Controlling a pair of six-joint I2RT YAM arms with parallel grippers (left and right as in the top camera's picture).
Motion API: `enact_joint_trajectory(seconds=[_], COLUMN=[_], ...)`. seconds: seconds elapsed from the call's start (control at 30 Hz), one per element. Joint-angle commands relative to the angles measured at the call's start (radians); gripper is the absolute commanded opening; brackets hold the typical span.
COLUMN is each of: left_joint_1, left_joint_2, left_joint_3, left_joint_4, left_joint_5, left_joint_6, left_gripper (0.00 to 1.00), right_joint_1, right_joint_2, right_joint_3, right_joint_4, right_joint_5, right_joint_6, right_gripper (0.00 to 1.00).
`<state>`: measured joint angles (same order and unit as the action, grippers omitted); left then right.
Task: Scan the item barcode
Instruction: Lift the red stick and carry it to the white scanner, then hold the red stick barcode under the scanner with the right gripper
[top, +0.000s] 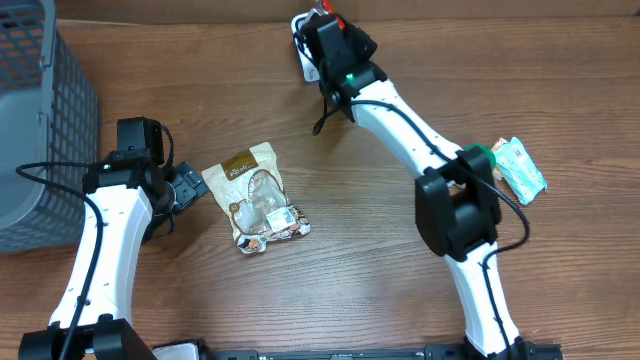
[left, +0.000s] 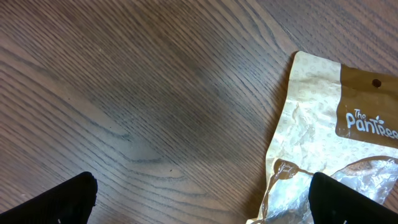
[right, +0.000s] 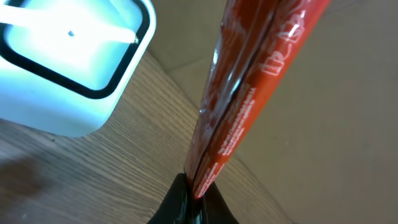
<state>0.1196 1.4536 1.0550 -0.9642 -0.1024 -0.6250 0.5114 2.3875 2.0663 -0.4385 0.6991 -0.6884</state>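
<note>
The right pincer is clenched on the red packet, holding it just beside the white scanner at the far edge of the table, so pickup and carry look done. Presenting the barcode to the scanner's window seems left. The left pincer hangs released near a tan pouch.

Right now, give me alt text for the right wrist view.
The right gripper pinches a red packet, seen edge-on, rising up the frame. A white scanner with a glowing window sits upper left on the wooden table.
</note>
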Motion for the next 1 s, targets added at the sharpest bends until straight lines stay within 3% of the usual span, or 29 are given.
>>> enact_joint_trajectory(seconds=[0.0, 0.3, 0.97], left_joint_1=[0.002, 0.002, 0.002], left_joint_2=[-0.002, -0.002, -0.002], left_joint_3=[0.000, 0.000, 0.000], left_joint_4=[0.000, 0.000, 0.000], left_joint_5=[-0.012, -0.012, -0.012], left_joint_6=[0.013, 0.012, 0.013], left_gripper=[1.00, 1.00, 1.00], right_joint_1=[-0.002, -0.001, 0.015], right_joint_2=[0.049, 0.140, 0.159], right_joint_3=[0.014, 0.014, 0.014], right_joint_4=[0.064, 0.146, 0.145], right_joint_5=[0.109, 0.217, 0.186], right_joint_6=[-0.001, -0.003, -0.132], right_gripper=[0.04, 0.04, 0.04])
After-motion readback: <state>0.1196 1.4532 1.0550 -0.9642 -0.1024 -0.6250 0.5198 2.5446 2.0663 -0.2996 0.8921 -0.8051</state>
